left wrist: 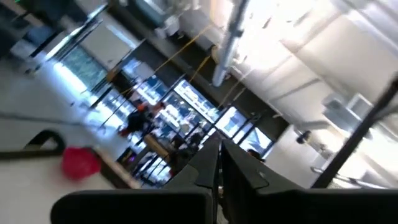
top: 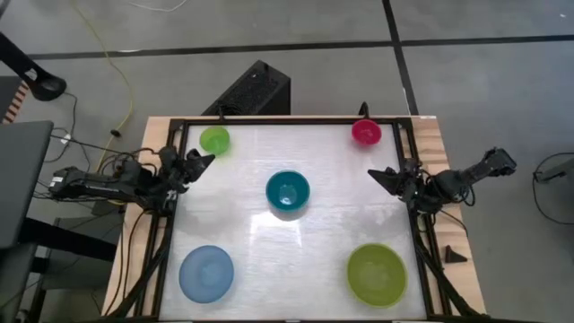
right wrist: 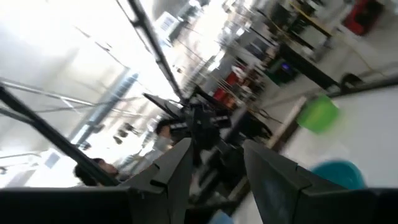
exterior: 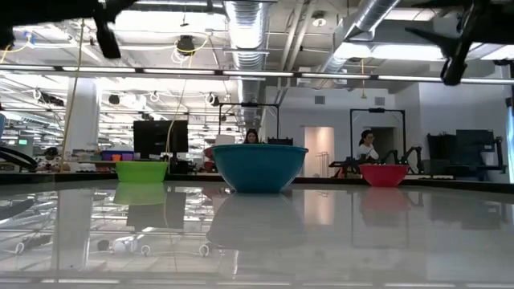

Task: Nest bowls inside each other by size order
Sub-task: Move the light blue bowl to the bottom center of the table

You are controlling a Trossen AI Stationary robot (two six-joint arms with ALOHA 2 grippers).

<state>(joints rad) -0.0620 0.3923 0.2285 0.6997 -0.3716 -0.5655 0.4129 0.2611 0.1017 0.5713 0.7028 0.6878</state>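
Observation:
Five bowls stand upright on their bases on the white table, all apart. The small lime green bowl [top: 214, 139] is far left, the magenta-pink bowl [top: 366, 133] far right and the teal bowl [top: 287, 193] in the middle. The light blue bowl [top: 206, 273] is near left and the large olive-green bowl [top: 377, 274] near right. My left gripper [top: 203, 160] is shut and empty, raised at the table's left edge near the lime bowl. My right gripper [top: 380, 175] is open and empty, raised at the right edge.
A black metal frame [top: 287, 119] borders the table. A small dark wedge [top: 455, 255] lies on the wooden ledge at the right. The low view shows the teal bowl [exterior: 259, 166], lime bowl [exterior: 141, 170] and magenta bowl [exterior: 383, 174], with people in the room behind.

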